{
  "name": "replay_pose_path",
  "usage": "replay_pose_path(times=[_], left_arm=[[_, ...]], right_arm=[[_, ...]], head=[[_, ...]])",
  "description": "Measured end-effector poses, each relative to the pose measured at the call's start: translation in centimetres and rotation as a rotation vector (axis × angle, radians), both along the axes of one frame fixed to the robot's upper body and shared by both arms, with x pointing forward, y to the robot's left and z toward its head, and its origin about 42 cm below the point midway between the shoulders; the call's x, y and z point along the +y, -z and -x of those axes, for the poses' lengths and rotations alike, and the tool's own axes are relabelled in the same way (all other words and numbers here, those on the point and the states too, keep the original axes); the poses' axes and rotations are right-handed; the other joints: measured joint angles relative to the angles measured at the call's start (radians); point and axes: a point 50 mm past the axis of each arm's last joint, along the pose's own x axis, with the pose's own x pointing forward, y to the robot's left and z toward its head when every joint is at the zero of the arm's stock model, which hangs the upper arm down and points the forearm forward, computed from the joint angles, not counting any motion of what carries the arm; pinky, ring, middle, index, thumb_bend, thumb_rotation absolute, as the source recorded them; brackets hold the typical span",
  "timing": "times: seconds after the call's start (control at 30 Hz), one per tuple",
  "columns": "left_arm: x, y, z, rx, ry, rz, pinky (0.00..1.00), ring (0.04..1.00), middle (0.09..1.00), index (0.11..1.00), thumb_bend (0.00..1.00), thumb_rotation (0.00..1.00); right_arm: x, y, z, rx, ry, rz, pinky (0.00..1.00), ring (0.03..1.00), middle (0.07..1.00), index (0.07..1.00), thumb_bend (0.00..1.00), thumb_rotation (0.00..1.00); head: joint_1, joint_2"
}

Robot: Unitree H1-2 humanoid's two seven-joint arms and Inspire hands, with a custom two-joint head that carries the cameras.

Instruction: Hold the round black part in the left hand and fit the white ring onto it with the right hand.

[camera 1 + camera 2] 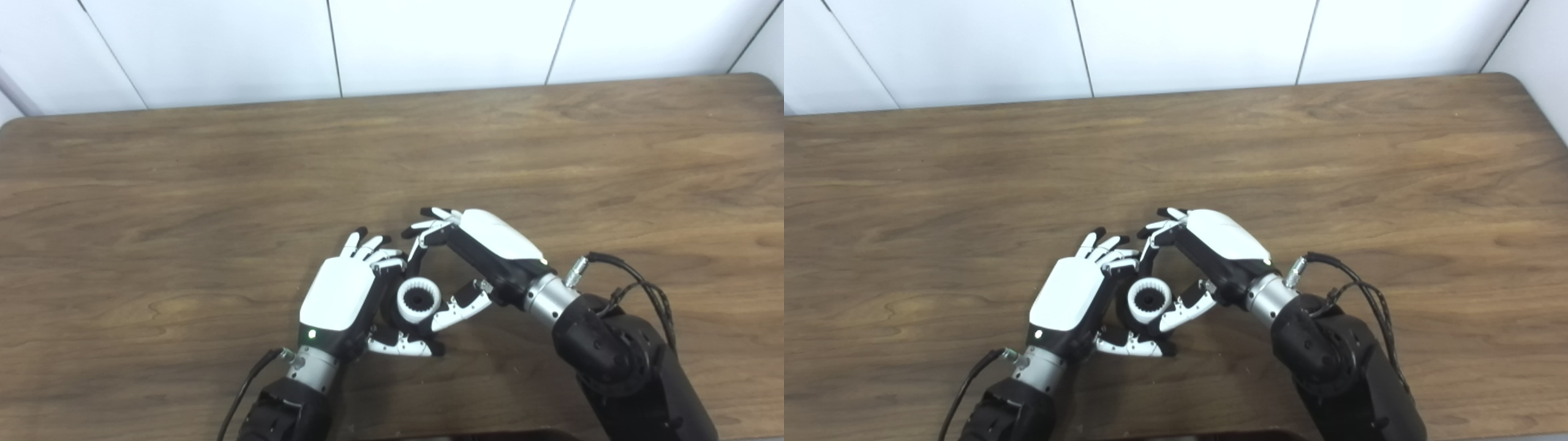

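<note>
Looking down from the head cameras, we find both hands gathered near the front middle of a wooden desk [184,184], close against each other.

The left hand [343,294] lies with its white back plate upward and its fingers [367,245] stretched forward over the far side of the round black part [392,309]. Its thumb [401,348] curls beneath and in front of that part. We judge this hand to be clamped on the round black part, which sits between fingers and thumb just above the desk surface; we cannot tell whether it touches the wood.

The white ring [419,299], toothed along its inner edge, is seated on the upward face of the round black part, and a dark centre shows through its opening. Whether it is fully pressed home cannot be determined from these views.

The right hand [484,257] comes in from the right with its palm turned toward the left hand. Its fingers [432,223] arch over the ring and meet the left fingertips on the far side. Its thumb [459,309] reaches in to the ring's right edge and appears to touch it. We record this hand as holding the white ring loosely between thumb and fingers, though the contact on the finger side is hidden.

Black cables [637,288] loop at the right wrist. A white panelled wall [429,43] stands behind the desk.
</note>
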Motion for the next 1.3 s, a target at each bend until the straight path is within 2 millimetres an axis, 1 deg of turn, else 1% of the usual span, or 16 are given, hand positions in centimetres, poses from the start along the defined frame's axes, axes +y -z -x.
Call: replay_pose_path(times=[0.17, 0.2, 0.23, 0.3, 0.4, 0.63, 1.03, 1.13, 1.3], left_arm=[[0.0, 0.0, 0.0, 0.000, 0.000, 0.000, 1.00, 0.898, 0.767, 0.483, 0.53, 0.06], [0.0, 0.0, 0.0, -0.001, 0.000, -0.001, 1.00, 0.897, 0.766, 0.483, 0.53, 0.06], [0.0, 0.0, 0.0, -0.001, 0.000, -0.001, 1.00, 0.896, 0.766, 0.483, 0.53, 0.06], [0.0, 0.0, 0.0, -0.002, 0.000, -0.001, 1.00, 0.895, 0.765, 0.483, 0.53, 0.06], [0.0, 0.0, 0.0, -0.003, -0.001, -0.002, 1.00, 0.897, 0.767, 0.483, 0.53, 0.06], [0.0, 0.0, 0.0, -0.005, -0.002, -0.002, 1.00, 0.898, 0.767, 0.483, 0.53, 0.06], [-0.1, 0.0, -0.1, -0.008, -0.003, -0.005, 1.00, 0.896, 0.766, 0.483, 0.53, 0.06], [-0.1, 0.0, -0.1, -0.008, -0.003, -0.004, 1.00, 0.895, 0.765, 0.483, 0.53, 0.06], [0.0, 0.0, -0.1, -0.009, -0.005, -0.005, 1.00, 0.892, 0.765, 0.483, 0.53, 0.06]], right_arm=[[0.0, 0.3, -0.1, 0.009, -0.001, 0.010, 1.00, 0.970, 0.838, 0.492, 0.52, 0.14], [0.0, 0.3, -0.1, 0.009, -0.001, 0.010, 1.00, 0.971, 0.841, 0.558, 0.76, 0.16], [0.0, 0.3, -0.1, 0.009, -0.001, 0.010, 1.00, 0.972, 0.842, 0.581, 0.85, 0.17], [0.0, 0.3, -0.1, 0.008, 0.000, 0.011, 1.00, 0.975, 0.846, 0.603, 0.94, 0.18], [-0.1, 0.4, -0.2, 0.008, 0.001, 0.012, 1.00, 0.984, 0.856, 0.615, 0.99, 0.20], [-0.1, 0.3, -0.2, -0.003, -0.006, 0.016, 1.00, 1.000, 0.886, 0.640, 1.00, 0.25], [-0.5, 0.1, -0.4, -0.015, 0.015, 0.022, 1.00, 1.000, 0.879, 0.636, 1.00, 0.22], [-0.8, -0.1, -0.6, -0.020, 0.027, 0.021, 0.99, 1.000, 0.872, 0.623, 1.00, 0.22], [-2.0, -0.4, -0.9, -0.035, 0.057, 0.038, 0.98, 0.992, 0.860, 0.604, 1.00, 0.22]], head=[[0.000, 0.000], [0.000, 0.000], [-0.003, -0.003], [-0.003, -0.003], [-0.003, -0.006], [-0.006, -0.008], [-0.005, -0.008], [-0.009, -0.009], [-0.012, -0.014]])
